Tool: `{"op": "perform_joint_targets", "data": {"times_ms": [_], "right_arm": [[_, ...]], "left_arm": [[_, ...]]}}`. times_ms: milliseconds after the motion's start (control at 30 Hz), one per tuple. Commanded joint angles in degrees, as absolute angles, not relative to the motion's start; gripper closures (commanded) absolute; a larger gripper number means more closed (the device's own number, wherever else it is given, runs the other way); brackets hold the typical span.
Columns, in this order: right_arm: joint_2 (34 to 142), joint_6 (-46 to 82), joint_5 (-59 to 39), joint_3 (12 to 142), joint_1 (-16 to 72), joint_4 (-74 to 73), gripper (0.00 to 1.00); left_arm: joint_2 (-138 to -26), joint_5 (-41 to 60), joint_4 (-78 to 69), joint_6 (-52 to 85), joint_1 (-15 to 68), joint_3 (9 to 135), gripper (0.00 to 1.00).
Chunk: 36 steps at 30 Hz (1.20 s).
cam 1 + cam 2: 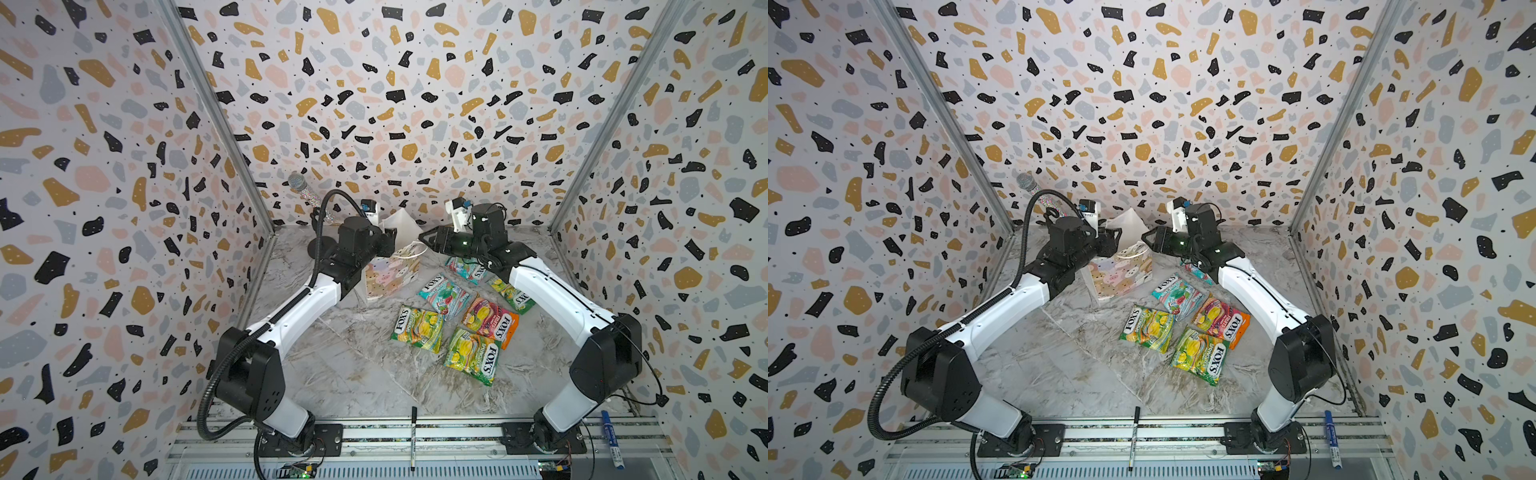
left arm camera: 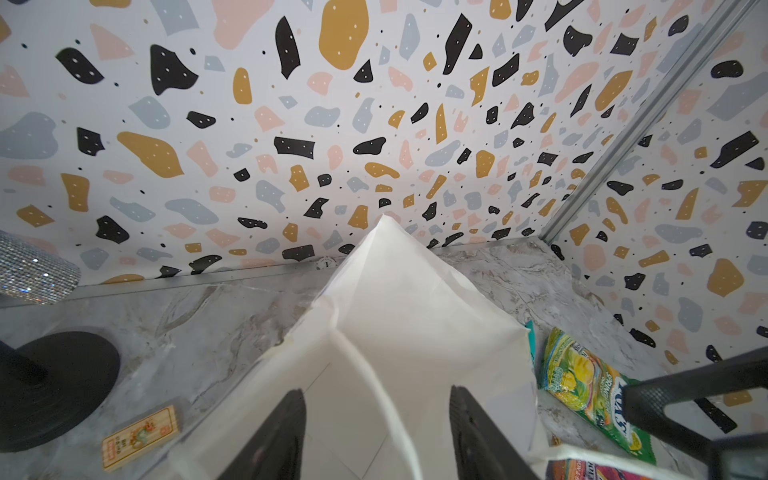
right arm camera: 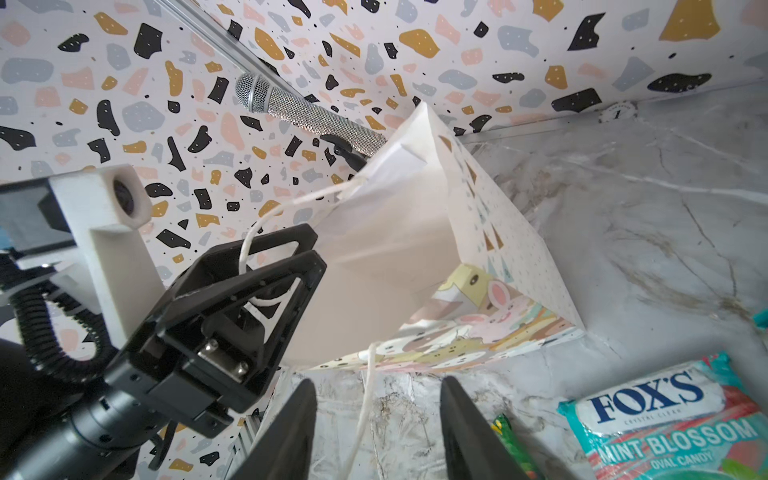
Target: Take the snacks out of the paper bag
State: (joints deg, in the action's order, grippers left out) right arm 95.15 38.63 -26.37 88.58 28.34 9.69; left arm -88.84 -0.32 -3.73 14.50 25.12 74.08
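The marble counter (image 1: 353,374) carries the paper bag (image 1: 390,278), which sits tilted just ahead of both tools with its open mouth towards them. The left tool (image 2: 376,390) stands wide, and a cord handle (image 2: 376,376) runs loose between its fingers. The right tool (image 3: 378,381) is also wide, and the other cord handle (image 3: 365,399) hangs unpinched between its fingers. Six snacks (image 1: 442,291) lie outside the bag, beneath and on the near side of the right tool.
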Motion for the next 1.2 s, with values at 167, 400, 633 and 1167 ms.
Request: {"op": "perform_joint_targets", "data": {"times_ms": [167, 400, 633, 1167], "right_arm": [[98.3, 33.4, -25.5, 101.0, 27.7, 15.0, 0.34], [100.7, 30.5, -22.2, 107.6, 26.8, 18.0, 0.31], [97.5, 26.8, -12.5, 104.4, 24.8, 20.7, 0.31], [74.5, 16.9, 15.0, 62.5, 17.1, 4.2, 0.30]], "left_arm": [[-85.5, -6.0, -3.1, 9.5, 24.6, 78.7, 0.07], [-83.0, -9.9, 0.5, 5.3, 24.6, 83.0, 0.03], [-76.4, -14.0, 1.8, 4.0, 24.7, 81.6, 0.02], [-56.9, -40.3, 0.5, 15.4, 24.3, 54.1, 0.01]]}}
